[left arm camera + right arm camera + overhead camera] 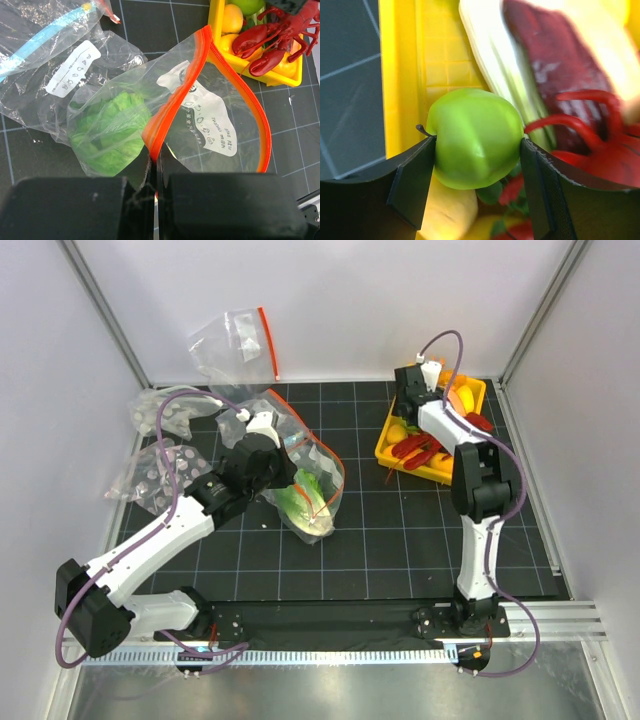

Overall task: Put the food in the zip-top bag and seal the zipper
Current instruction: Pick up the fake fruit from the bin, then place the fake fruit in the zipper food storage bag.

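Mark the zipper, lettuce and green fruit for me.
zipper [155, 132]: left wrist view, lower strip.
lettuce [110, 130]: left wrist view, leafy middle.
green fruit [475, 137]: right wrist view, middle of its skin.

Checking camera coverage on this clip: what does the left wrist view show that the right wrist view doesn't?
Left wrist only: the left gripper shut on the zipper of the zip-top bag, whose mouth gapes open, with the lettuce inside. Right wrist only: the right gripper with its fingers against both sides of the round green fruit, close up. Both: the yellow tray and the red lobster in it.
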You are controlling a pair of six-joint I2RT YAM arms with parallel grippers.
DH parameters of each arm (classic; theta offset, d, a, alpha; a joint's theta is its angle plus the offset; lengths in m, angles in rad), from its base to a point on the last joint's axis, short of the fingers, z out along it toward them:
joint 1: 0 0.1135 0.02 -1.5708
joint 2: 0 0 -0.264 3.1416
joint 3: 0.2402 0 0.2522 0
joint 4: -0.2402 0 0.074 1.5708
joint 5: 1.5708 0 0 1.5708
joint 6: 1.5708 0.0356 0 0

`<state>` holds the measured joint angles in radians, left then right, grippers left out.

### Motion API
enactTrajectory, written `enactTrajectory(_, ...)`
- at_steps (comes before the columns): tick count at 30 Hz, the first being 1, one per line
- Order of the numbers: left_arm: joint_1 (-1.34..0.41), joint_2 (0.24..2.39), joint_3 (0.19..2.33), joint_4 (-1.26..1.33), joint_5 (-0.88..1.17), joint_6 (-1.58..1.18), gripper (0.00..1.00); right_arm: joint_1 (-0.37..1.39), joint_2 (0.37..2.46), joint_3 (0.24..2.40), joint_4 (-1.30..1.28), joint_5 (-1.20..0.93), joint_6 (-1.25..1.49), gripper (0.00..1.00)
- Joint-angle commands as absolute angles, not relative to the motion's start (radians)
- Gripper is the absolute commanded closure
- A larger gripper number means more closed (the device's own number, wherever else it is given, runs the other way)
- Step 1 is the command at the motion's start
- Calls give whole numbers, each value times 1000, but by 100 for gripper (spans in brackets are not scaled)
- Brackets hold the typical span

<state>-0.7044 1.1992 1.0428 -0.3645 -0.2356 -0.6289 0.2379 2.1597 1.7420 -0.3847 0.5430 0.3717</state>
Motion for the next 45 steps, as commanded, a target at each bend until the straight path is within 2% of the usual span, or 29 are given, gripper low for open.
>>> enactTrajectory(1, -698, 1186, 1051, -330, -242, -638, 100, 233, 1959, 1694, -308, 511, 353, 37)
enactTrajectory(7, -699, 1204, 1057, -327, -241, -635, 100, 235, 1770, 1553, -230, 479, 344, 39)
enactTrajectory(14, -699, 1232, 1065, -327, -219, -629, 100, 265, 1571, 1441, -268, 267, 416, 42)
enactTrajectory(19, -699, 1250, 1072, -319, -204, -624, 100, 406, 1349, 1258, -155, 229, 434, 44)
enactTrajectory(27, -698, 1236, 1078, -327, -209, -607, 100, 678, 1125, 1141, -116, 248, 416, 48)
enactTrajectory(34, -699, 1232, 1080, -327, -187, -601, 100, 750, 1057, 1006, 63, 100, 345, 52)
enactTrajectory(38, -698, 1224, 1078, -328, -184, -606, 100, 819, 1081, 1008, 83, 115, 275, 52)
enactTrajectory(45, -699, 1210, 1071, -318, -160, -620, 100, 841, 1120, 999, 92, 152, 245, 52)
